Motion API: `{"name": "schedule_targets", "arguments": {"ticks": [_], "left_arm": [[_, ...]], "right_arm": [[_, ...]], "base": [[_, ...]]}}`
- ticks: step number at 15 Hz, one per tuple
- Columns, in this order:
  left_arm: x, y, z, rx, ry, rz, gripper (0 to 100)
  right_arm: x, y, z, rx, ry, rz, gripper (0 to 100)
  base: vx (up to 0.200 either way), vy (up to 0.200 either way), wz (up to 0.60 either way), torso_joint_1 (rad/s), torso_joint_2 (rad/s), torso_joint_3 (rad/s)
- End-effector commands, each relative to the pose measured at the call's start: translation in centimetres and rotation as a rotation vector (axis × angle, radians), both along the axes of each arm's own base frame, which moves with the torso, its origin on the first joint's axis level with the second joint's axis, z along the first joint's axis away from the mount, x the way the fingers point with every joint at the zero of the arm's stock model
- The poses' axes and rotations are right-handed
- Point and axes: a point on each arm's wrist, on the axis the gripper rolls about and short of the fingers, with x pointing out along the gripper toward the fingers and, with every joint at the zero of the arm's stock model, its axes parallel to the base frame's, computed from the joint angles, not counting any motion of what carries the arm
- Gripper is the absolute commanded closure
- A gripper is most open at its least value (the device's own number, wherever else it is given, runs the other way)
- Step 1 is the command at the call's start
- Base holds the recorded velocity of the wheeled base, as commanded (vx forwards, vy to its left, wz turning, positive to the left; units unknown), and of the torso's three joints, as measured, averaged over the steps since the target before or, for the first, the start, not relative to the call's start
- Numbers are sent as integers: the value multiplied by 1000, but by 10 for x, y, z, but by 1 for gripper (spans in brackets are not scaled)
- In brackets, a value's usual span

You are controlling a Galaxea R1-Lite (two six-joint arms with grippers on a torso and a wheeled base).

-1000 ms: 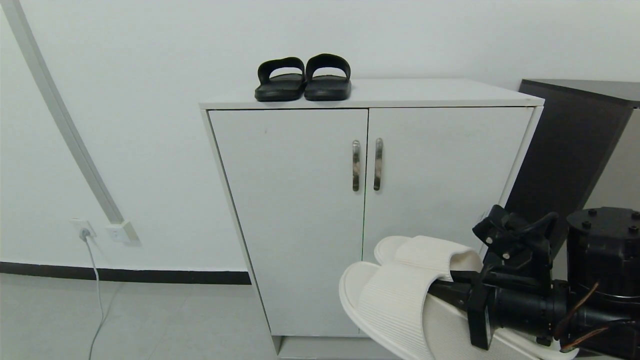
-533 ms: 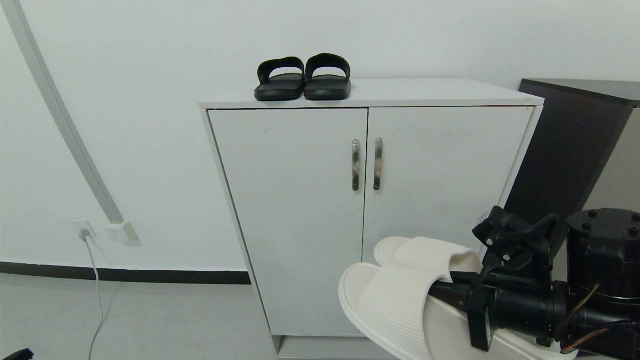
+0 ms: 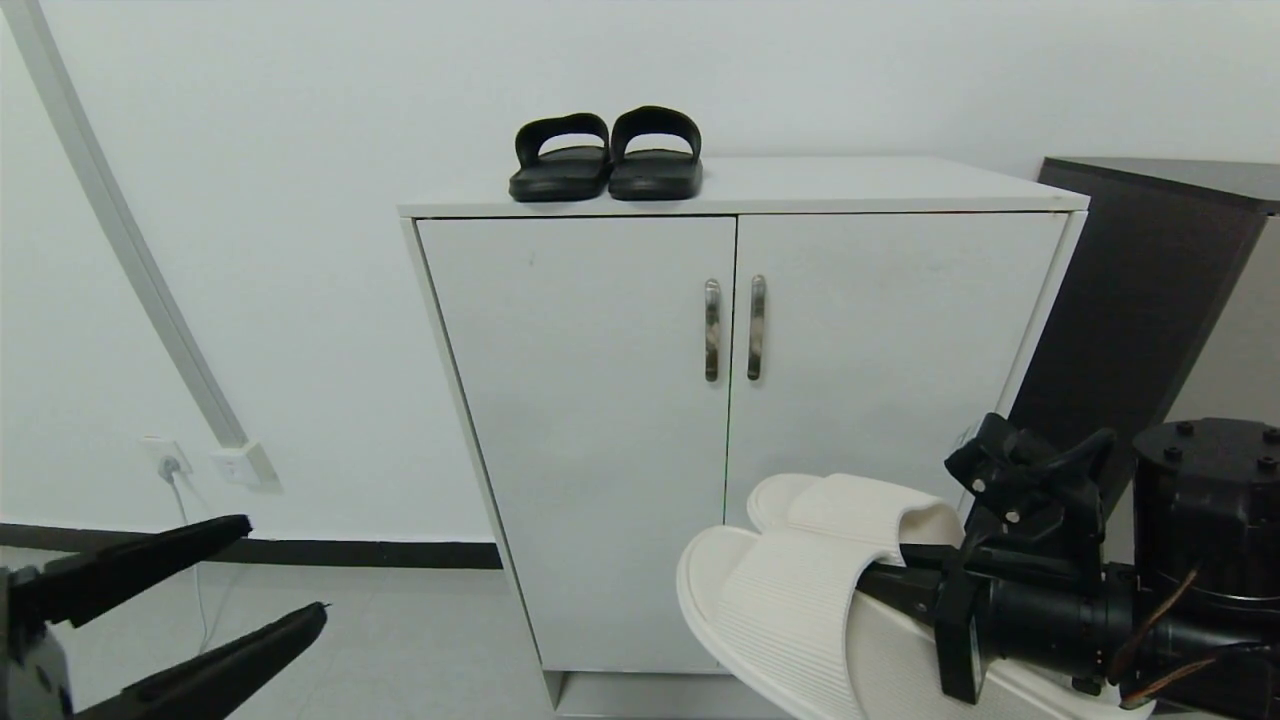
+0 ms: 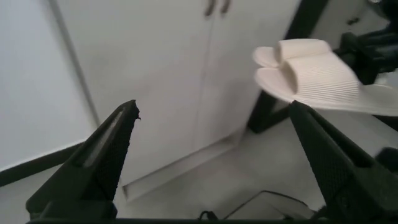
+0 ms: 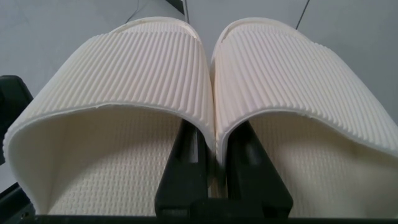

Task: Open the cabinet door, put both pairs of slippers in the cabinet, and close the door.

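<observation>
Two black slippers (image 3: 606, 158) sit on top of the cabinet (image 3: 590, 450) — both doors shut. Two white slippers (image 3: 800, 590) are pinched in the right gripper (image 3: 905, 580), arm level, before the right door. The left gripper (image 3: 283, 566) sits low — fingers spread.

Right tool (image 5: 216, 177) tips hidden under white slippers (image 3: 800, 590); heels cropped.

Pair of white ribbed slippers (image 5: 146, 71) side by side, gripper (image 5: 216, 149) clamping their adjoining strap edges

A slanted conduit (image 3: 120, 232) ends beside a corded wall socket (image 3: 165, 459).
</observation>
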Motion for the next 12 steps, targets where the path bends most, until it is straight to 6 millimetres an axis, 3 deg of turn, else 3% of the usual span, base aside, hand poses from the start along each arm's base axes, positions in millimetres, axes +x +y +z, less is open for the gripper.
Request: {"name": "schedule_targets", "arguments": {"ticks": [1,4,5,12], "left_arm": [[35,-19,7,14,78,-97,0],[74,-47,18,17,98,-187,0],[77,-52,21,11,84,-204,0],[127,-139,36,-168,92,-390,0]], "right_arm": [[0,1,-1,-2,3,3,100],[-1,1,0,1,0,6,100],[-1,1,0,1,0,6,100],[-1,1,-4,-8,15,5,100]], "base": [[0,0,0,0,0,0],[0,0,0,0,0,0],[0,0,0,0,0,0],[0,0,0,0,0,0]]}}
